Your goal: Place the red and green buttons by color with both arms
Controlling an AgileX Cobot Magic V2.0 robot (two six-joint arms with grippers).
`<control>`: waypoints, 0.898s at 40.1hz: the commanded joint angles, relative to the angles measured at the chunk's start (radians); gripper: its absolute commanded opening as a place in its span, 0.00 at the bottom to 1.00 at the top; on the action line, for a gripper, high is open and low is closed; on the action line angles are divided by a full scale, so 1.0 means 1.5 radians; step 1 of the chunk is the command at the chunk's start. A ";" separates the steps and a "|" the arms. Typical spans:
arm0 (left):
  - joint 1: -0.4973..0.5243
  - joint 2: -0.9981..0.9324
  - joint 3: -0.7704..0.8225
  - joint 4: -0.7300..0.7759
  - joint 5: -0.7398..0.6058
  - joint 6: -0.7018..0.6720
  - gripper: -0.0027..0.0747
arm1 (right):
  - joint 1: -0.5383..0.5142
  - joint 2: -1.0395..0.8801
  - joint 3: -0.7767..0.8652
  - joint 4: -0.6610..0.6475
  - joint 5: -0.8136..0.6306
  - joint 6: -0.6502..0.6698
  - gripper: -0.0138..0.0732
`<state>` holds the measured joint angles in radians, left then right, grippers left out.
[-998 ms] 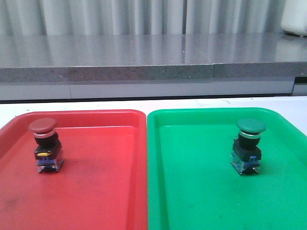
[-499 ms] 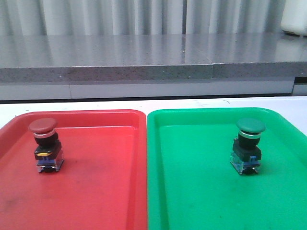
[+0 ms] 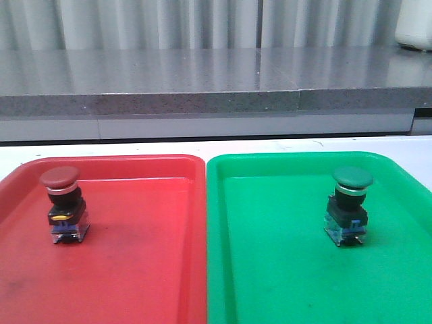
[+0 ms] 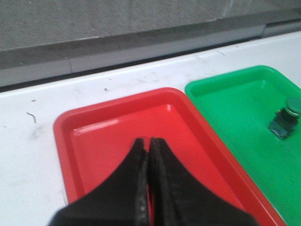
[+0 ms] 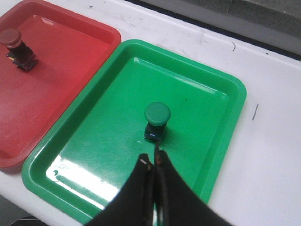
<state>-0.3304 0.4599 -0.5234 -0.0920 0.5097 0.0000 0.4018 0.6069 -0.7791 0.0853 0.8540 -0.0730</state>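
Note:
The red button [image 3: 63, 204] stands upright in the red tray [image 3: 135, 270]; it also shows in the right wrist view [image 5: 16, 47]. The green button [image 3: 349, 206] stands upright in the green tray [image 3: 283, 270], and shows in the left wrist view [image 4: 286, 117] and the right wrist view [image 5: 156, 120]. My left gripper [image 4: 148, 143] is shut and empty above the red tray [image 4: 103, 146]. My right gripper [image 5: 153, 160] is shut and empty above the green tray [image 5: 103, 155], well away from the green button. Neither gripper shows in the front view.
The two trays lie side by side on a white table [image 3: 270, 145]. A grey stone ledge [image 3: 202, 88] runs along the back. A white container [image 3: 415, 27] stands at the far right on the ledge.

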 commanded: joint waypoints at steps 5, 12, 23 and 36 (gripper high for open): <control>0.085 -0.115 0.131 0.001 -0.228 -0.006 0.01 | 0.000 0.001 -0.018 0.004 -0.046 0.000 0.08; 0.138 -0.234 0.260 0.001 -0.323 -0.006 0.01 | 0.000 0.001 -0.018 0.004 -0.046 0.000 0.08; 0.182 -0.322 0.359 0.001 -0.340 -0.006 0.01 | 0.000 0.001 -0.018 0.004 -0.046 0.000 0.08; 0.182 -0.321 0.368 0.001 -0.355 -0.006 0.01 | 0.000 0.001 -0.018 0.004 -0.043 0.000 0.08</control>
<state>-0.0579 -0.0059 0.0044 -0.0899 0.0647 0.0000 0.4018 0.6069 -0.7791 0.0853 0.8540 -0.0730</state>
